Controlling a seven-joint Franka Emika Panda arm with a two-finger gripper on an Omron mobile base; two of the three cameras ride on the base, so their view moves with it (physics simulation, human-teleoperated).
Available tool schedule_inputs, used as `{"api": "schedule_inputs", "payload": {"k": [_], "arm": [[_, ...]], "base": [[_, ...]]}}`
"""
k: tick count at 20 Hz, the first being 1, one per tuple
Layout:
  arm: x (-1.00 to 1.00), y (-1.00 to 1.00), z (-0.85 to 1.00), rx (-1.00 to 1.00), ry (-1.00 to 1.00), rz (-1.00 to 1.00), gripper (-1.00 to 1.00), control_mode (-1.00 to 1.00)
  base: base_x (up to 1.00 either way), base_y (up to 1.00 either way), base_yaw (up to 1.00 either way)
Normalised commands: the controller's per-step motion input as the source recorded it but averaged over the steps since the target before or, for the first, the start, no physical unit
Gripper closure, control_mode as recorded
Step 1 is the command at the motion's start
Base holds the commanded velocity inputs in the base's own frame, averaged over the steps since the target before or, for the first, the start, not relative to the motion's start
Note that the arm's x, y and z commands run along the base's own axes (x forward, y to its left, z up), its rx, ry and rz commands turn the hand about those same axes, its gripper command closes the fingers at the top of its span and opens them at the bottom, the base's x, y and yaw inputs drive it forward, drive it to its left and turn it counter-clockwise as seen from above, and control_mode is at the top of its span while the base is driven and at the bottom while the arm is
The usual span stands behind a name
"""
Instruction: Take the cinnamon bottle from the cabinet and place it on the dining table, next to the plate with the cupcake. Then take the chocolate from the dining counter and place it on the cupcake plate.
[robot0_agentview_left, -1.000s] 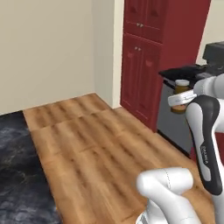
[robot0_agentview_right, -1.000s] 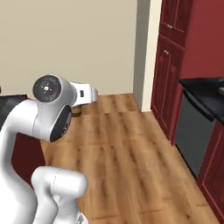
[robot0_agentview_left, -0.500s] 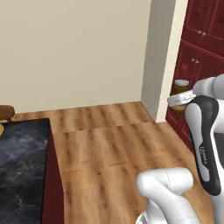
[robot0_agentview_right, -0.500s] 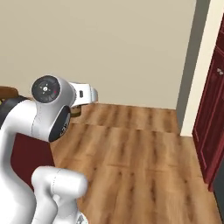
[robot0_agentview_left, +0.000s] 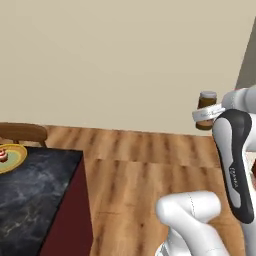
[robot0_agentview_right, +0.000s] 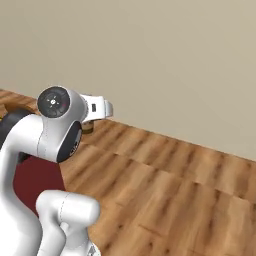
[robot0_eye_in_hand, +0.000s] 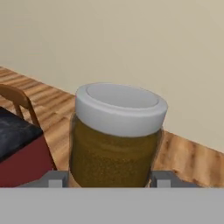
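My gripper is shut on the cinnamon bottle, a tan-brown jar with a pale cap, held upright in the air at the right. In the hand view the cinnamon bottle stands close between the two fingertips. From the right base view a sliver of the bottle shows under the white hand. At the far left the yellow plate with the cupcake lies on the black dining table, far from the gripper. The cabinet and the chocolate are out of view.
A wooden chair back stands behind the table's corner, also seen as the chair in the hand view. Wooden floor stretches between the table and the arm. A plain beige wall closes the back.
The whole picture has swung as the base turned: the red cabinets slid out to the right, and the table with the plate came in at the left. The bottle stays in the gripper.
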Motion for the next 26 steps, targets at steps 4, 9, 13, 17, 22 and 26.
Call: {"api": "schedule_inputs", "payload": {"k": [4, 9, 13, 17, 22, 26], "arm": [[0.00, 0.00, 0.00, 0.00, 0.00, 0.00, 1.00, 1.00], [0.00, 0.00, 0.00, 0.00, 0.00, 0.00, 1.00, 1.00], [0.00, 0.00, 0.00, 0.00, 0.00, 0.00, 1.00, 1.00], [0.00, 0.00, 0.00, 0.00, 0.00, 0.00, 1.00, 1.00], [0.00, 0.00, 0.00, 0.00, 0.00, 0.00, 1.00, 1.00], [0.00, 0.00, 0.00, 0.00, 0.00, 0.00, 1.00, 1.00]], "base": [[0.83, -0.49, 0.60], [0.66, -0.52, 0.61], [0.49, -0.57, 0.62], [0.39, -0.60, 0.61], [0.38, -0.63, 0.62], [0.39, -0.63, 0.63]]}}
